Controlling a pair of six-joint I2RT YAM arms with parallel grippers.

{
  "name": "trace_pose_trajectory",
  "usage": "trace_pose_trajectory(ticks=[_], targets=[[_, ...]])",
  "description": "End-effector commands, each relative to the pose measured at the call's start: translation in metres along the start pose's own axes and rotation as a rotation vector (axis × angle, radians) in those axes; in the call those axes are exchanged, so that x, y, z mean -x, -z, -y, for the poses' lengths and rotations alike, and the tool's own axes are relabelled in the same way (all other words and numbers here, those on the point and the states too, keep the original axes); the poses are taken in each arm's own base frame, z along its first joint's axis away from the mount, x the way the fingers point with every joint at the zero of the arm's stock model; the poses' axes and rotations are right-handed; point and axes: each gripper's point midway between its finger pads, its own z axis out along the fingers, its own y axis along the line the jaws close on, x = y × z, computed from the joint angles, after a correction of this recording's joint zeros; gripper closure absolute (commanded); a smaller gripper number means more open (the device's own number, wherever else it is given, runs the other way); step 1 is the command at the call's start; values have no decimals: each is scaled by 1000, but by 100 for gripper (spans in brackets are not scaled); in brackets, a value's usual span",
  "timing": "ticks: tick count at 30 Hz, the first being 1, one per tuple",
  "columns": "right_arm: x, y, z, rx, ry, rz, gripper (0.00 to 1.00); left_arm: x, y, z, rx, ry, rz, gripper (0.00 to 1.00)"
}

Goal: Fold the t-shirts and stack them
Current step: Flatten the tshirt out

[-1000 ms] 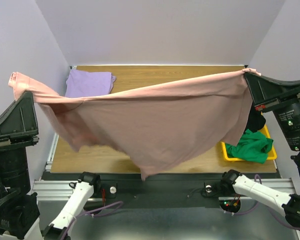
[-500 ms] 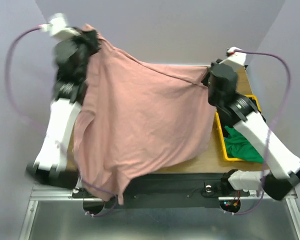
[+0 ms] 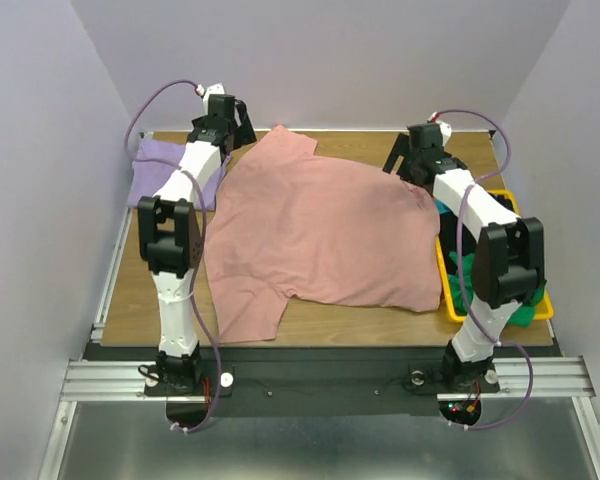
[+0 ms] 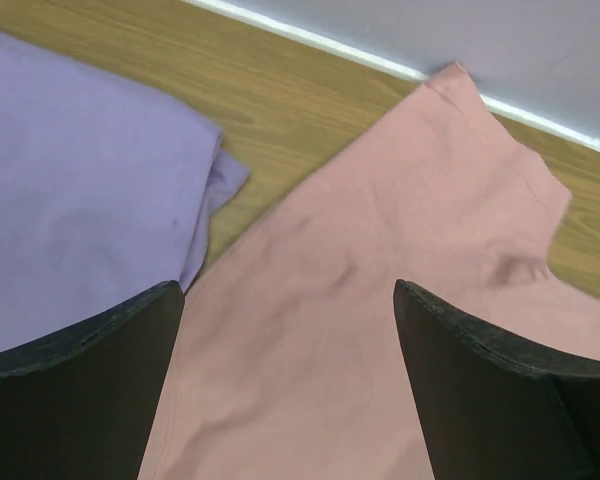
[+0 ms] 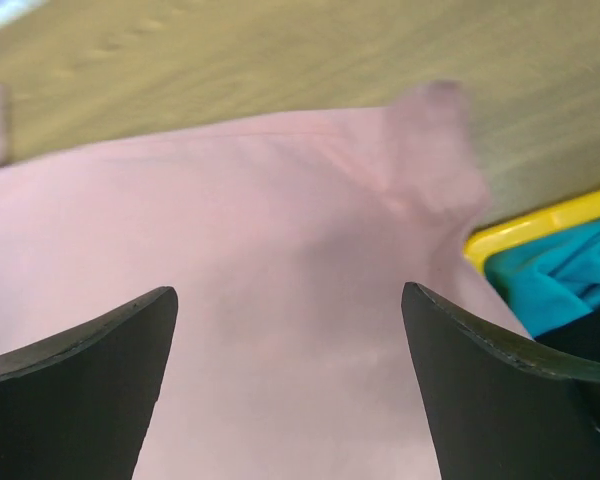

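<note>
Pink t-shirt [image 3: 320, 235] lies flat beneath both parted jaws.

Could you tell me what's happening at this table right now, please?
The two arms are folding t-shirts. A pink t-shirt lies spread across the table, its right edge reaching the yellow bin that holds more shirts. Both arms reach to the far side, with the left pincer and right pincer open above the shirt's far corners, gripping nothing. A folded lavender t-shirt sits at the far left. The pink one appears not yet folded.
</note>
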Motion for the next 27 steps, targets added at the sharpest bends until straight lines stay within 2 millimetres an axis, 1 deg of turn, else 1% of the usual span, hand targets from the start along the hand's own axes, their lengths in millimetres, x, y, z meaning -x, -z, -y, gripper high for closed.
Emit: trace_pose_trajectory(ticks=[1,2,3,4,5,6,7,8,10,11,12,14,15,16,17,18,21,22,23,24,25,26,27], targets=[[64,64,-38,209,-37,160,0,113,129,25,-163,78,348,1],[62,68,-37,218,-34,156,0,109,134,25,-165,75,345,1],[59,71,-36,224,-31,153,0,100,138,21,-153,68,331,1],[54,76,-34,233,-27,143,0,96,142,19,-143,69,327,1],[49,80,-35,254,-29,130,0,82,139,15,-118,64,303,1],[44,81,-35,264,-26,117,0,81,148,15,-118,67,308,2],[37,82,-36,281,-26,98,0,71,149,12,-106,65,282,1],[25,84,-38,314,-20,63,0,58,154,10,-102,74,258,1],[10,86,-41,345,-13,22,0,40,159,12,-123,68,225,1],[-3,83,-36,337,-5,-5,0,32,163,14,-138,61,211,1],[-10,82,-34,332,-5,-17,0,15,169,14,-144,47,190,1],[-23,81,-32,328,-1,-40,0,6,179,16,-162,62,198,1],[-35,79,-28,319,6,-64,0,-7,186,12,-171,65,186,2],[-43,78,-26,312,7,-78,0,-9,191,14,-197,80,196,2],[-47,77,-23,304,5,-82,0,-14,193,13,-208,87,192,1],[-57,74,-16,278,6,-96,0,-24,198,8,-214,91,186,1],[-61,70,-4,221,-17,-88,0,-37,204,-2,-212,101,182,1],[-67,69,0,207,-21,-97,0,-41,205,-4,-213,105,179,2],[-70,67,4,189,-33,-99,0,-51,204,-8,-210,105,165,2],[-74,65,7,178,-36,-107,0,-57,203,-10,-210,105,162,2],[-83,61,11,155,-43,-125,0,-59,201,-10,-213,107,168,2],[-86,58,14,141,-42,-131,0,-63,199,-11,-211,107,161,2],[-87,55,18,120,-39,-128,0,-74,192,-15,-197,103,137,2]])
